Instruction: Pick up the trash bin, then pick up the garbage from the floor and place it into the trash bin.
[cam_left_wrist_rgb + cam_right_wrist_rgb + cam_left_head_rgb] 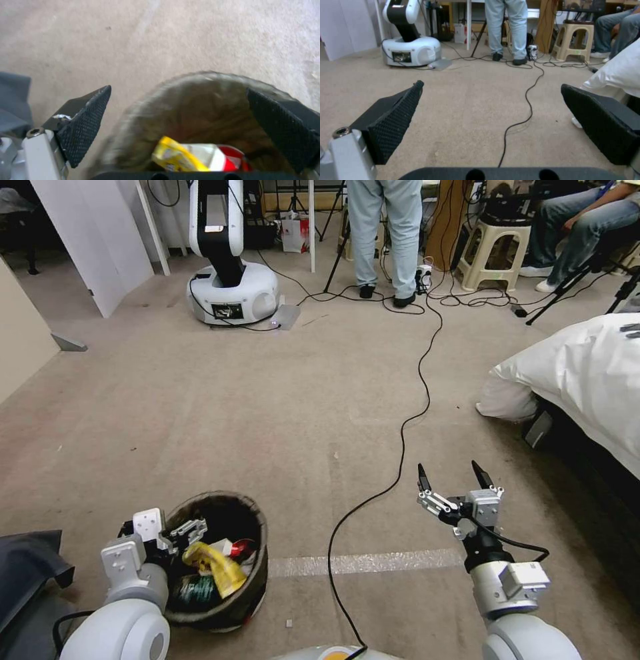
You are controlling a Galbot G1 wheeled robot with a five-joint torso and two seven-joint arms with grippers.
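**Brown-bagged bin at the left gripper, right gripper spread over bare carpet**

Dark brown plastic lines the trash bin point(223, 573), which sits on the floor point(267, 433) at the lower left of the head view, close in front of the robot. Inside it lies the garbage point(215, 567): a crumpled yellow wrapper, a red-and-white wrapper beside it and something green lower down. The left gripper point(175, 532) is at the bin's near-left rim, and the left wrist view shows its black ribbed fingers point(85, 122) spread wide apart, one outside the bin over the carpet and one over the far side of the rim, with the yellow and red-and-white wrappers between them; whether they touch the rim cannot be told. A dark grey cloth point(30, 573) lies just beside the left arm.

On the right, the right gripper point(453, 480) is held above the carpet, its two black fingers point(393, 120) released wide with nothing between them. A strip of clear tape point(367, 563) crosses the floor between the bin and the right arm, and a black cable point(400, 447) snakes from the robot's base away across the carpet.

Farther right, a white duvet point(580, 373) hangs over the edge of a bed. At the far end of the room stand a white-and-black robot base point(232, 290) and a beige plastic stool point(493, 253).
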